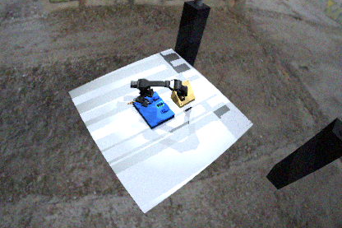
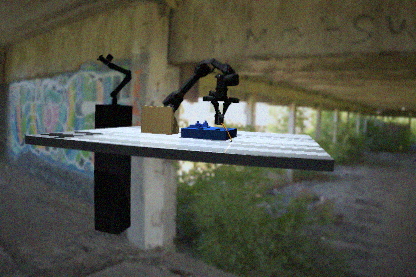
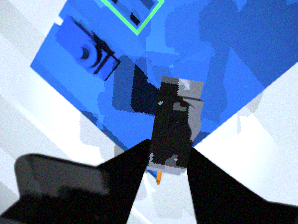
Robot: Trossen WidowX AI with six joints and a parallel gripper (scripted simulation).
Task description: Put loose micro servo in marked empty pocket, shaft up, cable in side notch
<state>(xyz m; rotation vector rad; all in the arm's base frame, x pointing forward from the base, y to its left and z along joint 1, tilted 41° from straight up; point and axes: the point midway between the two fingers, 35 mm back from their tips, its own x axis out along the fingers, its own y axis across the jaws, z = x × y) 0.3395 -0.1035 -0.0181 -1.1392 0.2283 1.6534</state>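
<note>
The loose micro servo [image 3: 172, 125] [image 2: 219, 119], dark with grey ends, is between the fingertips of my gripper [image 3: 168, 148] [image 2: 219, 114] [image 1: 142, 102], which is shut on it. It is over one corner of the blue deck [image 3: 175, 40] [image 2: 207, 133] [image 1: 154, 118]; whether it touches the deck is unclear. Its orange cable [image 3: 159, 177] [image 2: 227, 132] trails from the near end, past the deck's edge. The marked pocket's green outline [image 3: 137, 32] is cut off by the top of the wrist view, farther in on the deck. The servo's shaft is not clear.
A blue servo-shaped part [image 3: 87, 50] stands on the deck at the left of the wrist view. A tan block [image 1: 187, 100] [image 2: 156, 119] stands beside the deck on the white table [image 1: 164, 165]. A black pedestal [image 1: 191, 29] [image 2: 112, 190] stands by the table's edge.
</note>
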